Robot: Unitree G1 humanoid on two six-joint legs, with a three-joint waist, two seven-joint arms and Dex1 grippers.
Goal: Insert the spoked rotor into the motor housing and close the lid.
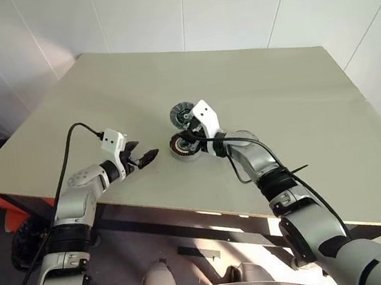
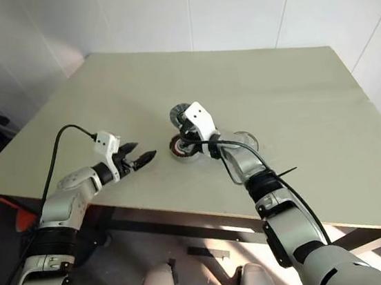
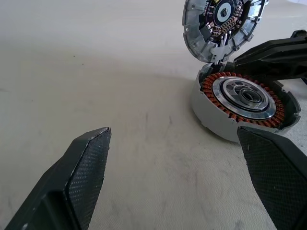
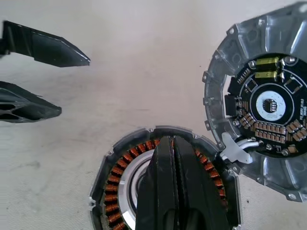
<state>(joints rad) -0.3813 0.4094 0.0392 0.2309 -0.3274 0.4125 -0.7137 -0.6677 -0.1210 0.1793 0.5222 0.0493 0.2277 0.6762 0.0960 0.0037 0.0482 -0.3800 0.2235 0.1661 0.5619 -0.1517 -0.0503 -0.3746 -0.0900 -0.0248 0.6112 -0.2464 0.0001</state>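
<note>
Here, head views: the short round motor housing point(image 1: 184, 145) with its copper-orange ring sits near the tabletop's point(image 1: 295, 88) front edge, the clenched right gripper point(image 1: 191, 137) over it, nearer than the open left gripper point(image 1: 145, 158). Wrist views: a hinged grey finned disc point(image 4: 261, 105) stands open just beside.

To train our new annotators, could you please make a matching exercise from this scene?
1 left tool
2 right tool
3 copper-ringed cup
4 grey finned disc

a tipped up on edge beside the cup
b shut, over the cup
c open, apart from both parts
d lying flat on the table, open side up

Pairs: 1-c, 2-b, 3-d, 4-a
</note>
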